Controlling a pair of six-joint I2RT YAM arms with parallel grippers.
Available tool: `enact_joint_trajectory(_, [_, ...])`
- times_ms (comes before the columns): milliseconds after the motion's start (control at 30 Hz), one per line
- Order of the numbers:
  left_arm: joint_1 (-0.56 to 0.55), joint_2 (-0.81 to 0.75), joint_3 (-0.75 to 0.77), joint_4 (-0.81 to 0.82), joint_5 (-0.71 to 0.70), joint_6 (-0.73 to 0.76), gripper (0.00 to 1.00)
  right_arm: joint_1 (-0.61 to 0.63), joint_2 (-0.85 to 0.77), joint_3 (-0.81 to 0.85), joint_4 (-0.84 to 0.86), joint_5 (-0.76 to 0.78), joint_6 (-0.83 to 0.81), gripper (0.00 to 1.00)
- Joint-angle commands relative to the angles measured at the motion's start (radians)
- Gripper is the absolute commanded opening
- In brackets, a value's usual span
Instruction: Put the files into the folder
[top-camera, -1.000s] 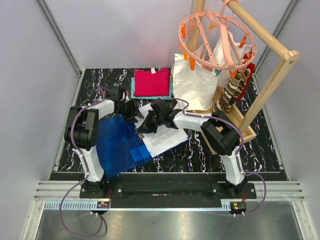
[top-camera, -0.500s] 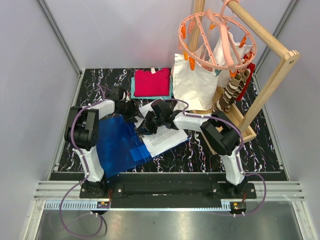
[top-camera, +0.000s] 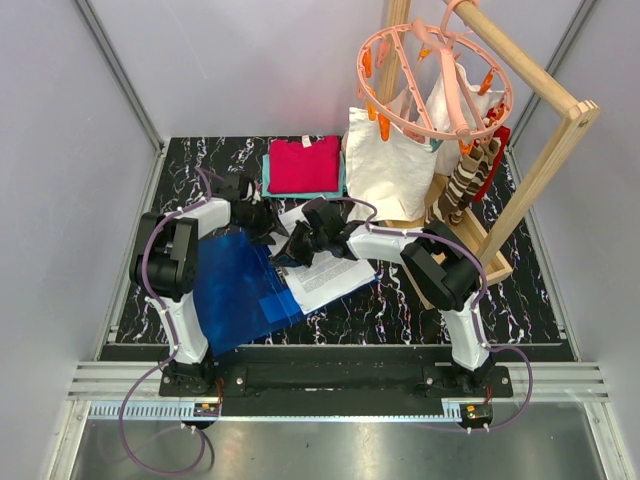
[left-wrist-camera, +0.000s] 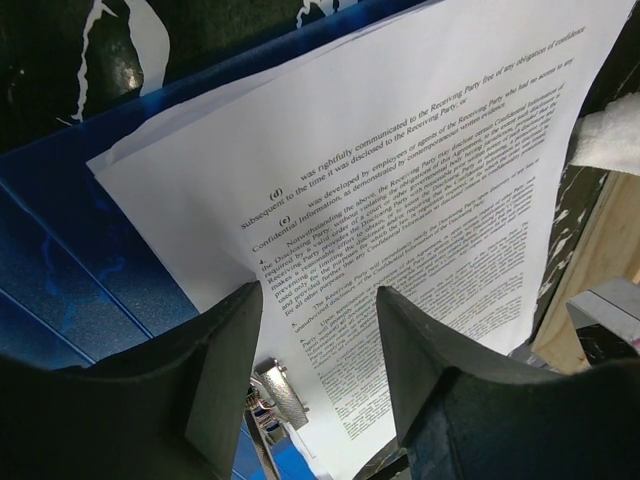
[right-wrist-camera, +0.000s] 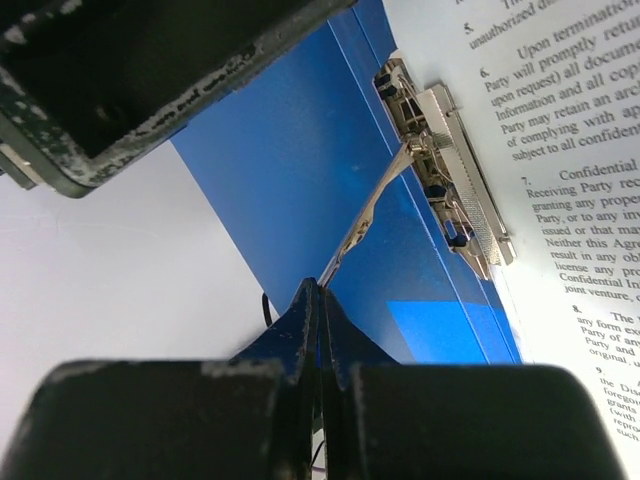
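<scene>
The blue folder (top-camera: 235, 285) lies open on the table, left of centre. The files (top-camera: 335, 275), white sheets with black print, lie over its right half, beside the metal spine clip (right-wrist-camera: 450, 170). My right gripper (right-wrist-camera: 320, 295) is shut on the clip's thin metal lever (right-wrist-camera: 365, 220), which stands raised off the folder (right-wrist-camera: 290, 150). In the top view it (top-camera: 296, 250) sits at the files' left edge. My left gripper (left-wrist-camera: 320, 340) is open and empty just above the printed sheets (left-wrist-camera: 420, 150), with the clip (left-wrist-camera: 282, 395) between its fingers. It (top-camera: 268, 228) hovers at the folder's far edge.
Folded red and teal clothes (top-camera: 303, 165) lie at the back. A white cloth bag (top-camera: 390, 165) and striped socks (top-camera: 470, 180) hang from a pink peg ring (top-camera: 430, 80) on a wooden rack (top-camera: 540, 160) at the right.
My right gripper has shifted slightly left and away with the lever in it. My left gripper has hardly moved.
</scene>
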Motion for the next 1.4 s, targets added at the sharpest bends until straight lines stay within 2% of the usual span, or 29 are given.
enact_joint_trajectory(0, [-0.015,-0.043,0.05,-0.065,-0.122,0.072,0.59,0.006,-0.013,-0.044,0.031,0.011,-0.006,0.0])
enact_joint_trajectory(100, [-0.041,-0.088,0.09,-0.134,-0.216,0.103,0.6,0.007,-0.028,-0.099,0.03,0.031,-0.04,0.0])
enact_joint_trajectory(200, [-0.052,-0.128,0.098,-0.188,-0.225,0.075,0.55,0.006,-0.025,-0.139,0.036,0.028,-0.06,0.0])
enact_joint_trajectory(300, [-0.059,-0.187,0.043,-0.192,-0.257,0.058,0.51,0.006,-0.022,-0.166,0.068,0.014,-0.054,0.0])
enact_joint_trajectory(400, [-0.058,-0.224,-0.011,-0.191,-0.277,0.046,0.43,0.006,-0.025,-0.173,0.079,0.018,-0.057,0.0])
enact_joint_trajectory(433, [-0.059,-0.226,-0.028,-0.186,-0.278,0.042,0.37,0.006,-0.026,-0.175,0.08,0.02,-0.06,0.0])
enact_joint_trajectory(500, [-0.067,-0.218,-0.037,-0.182,-0.272,0.037,0.33,0.007,-0.028,-0.175,0.082,0.018,-0.06,0.0])
enact_joint_trajectory(600, [-0.084,-0.201,-0.04,-0.182,-0.284,0.026,0.36,0.007,-0.025,-0.175,0.089,0.012,-0.06,0.0])
enact_joint_trajectory(667, [-0.099,-0.194,-0.042,-0.182,-0.303,0.017,0.43,0.006,-0.022,-0.175,0.092,0.009,-0.062,0.0])
enact_joint_trajectory(733, [-0.105,-0.188,-0.048,-0.182,-0.32,0.009,0.46,0.004,-0.019,-0.175,0.097,0.005,-0.062,0.0])
enact_joint_trajectory(833, [-0.121,-0.162,-0.049,-0.185,-0.338,0.009,0.46,0.001,-0.016,-0.178,0.102,0.002,-0.068,0.0])
enact_joint_trajectory(967, [-0.127,-0.123,-0.046,-0.194,-0.379,0.023,0.4,-0.008,-0.014,-0.184,0.102,0.003,-0.085,0.0])
enact_joint_trajectory(1067, [-0.125,-0.082,-0.036,-0.211,-0.405,0.043,0.35,-0.016,-0.014,-0.19,0.102,0.003,-0.112,0.0])
enact_joint_trajectory(1200, [-0.125,-0.037,-0.014,-0.232,-0.436,0.084,0.17,-0.027,0.0,-0.195,0.08,0.0,-0.187,0.0])
enact_joint_trajectory(1367, [-0.133,-0.008,0.009,-0.243,-0.447,0.132,0.02,-0.043,-0.002,-0.204,0.019,0.041,-0.328,0.0])
